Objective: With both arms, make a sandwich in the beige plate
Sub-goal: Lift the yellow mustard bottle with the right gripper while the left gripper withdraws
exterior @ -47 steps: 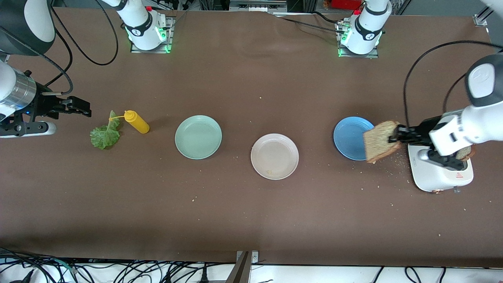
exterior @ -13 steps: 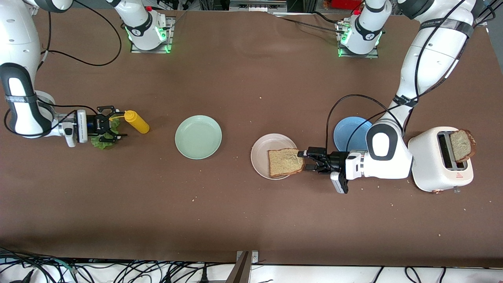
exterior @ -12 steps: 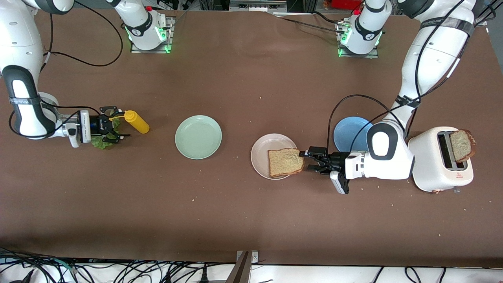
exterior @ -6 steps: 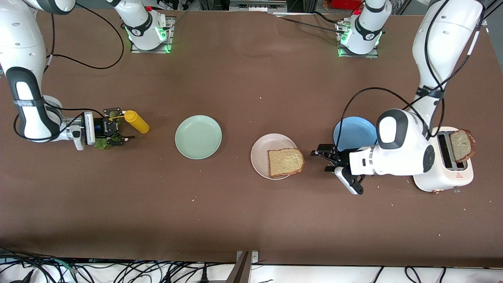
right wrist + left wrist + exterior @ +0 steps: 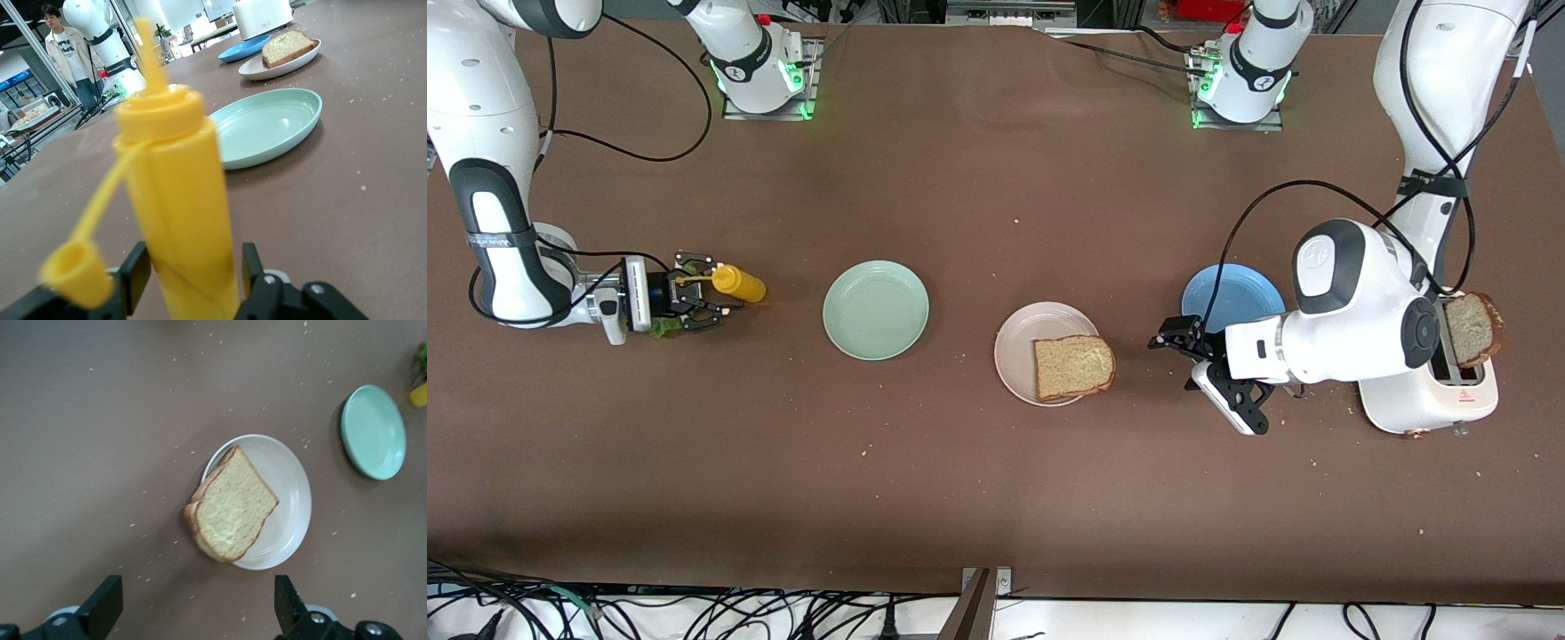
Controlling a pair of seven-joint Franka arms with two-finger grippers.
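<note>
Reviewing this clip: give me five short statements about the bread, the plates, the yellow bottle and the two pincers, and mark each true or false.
1. A bread slice lies on the beige plate. True.
2. The left pincer grips that slice. False: it is open and empty, over bare table between the beige plate and the toaster.
3. A second slice stands in the toaster. True.
4. The right pincer has its fingers on either side of the yellow bottle. True.
5. The mint-green plate holds the lettuce. False: it holds nothing; the lettuce lies on the table under the right pincer.
</note>
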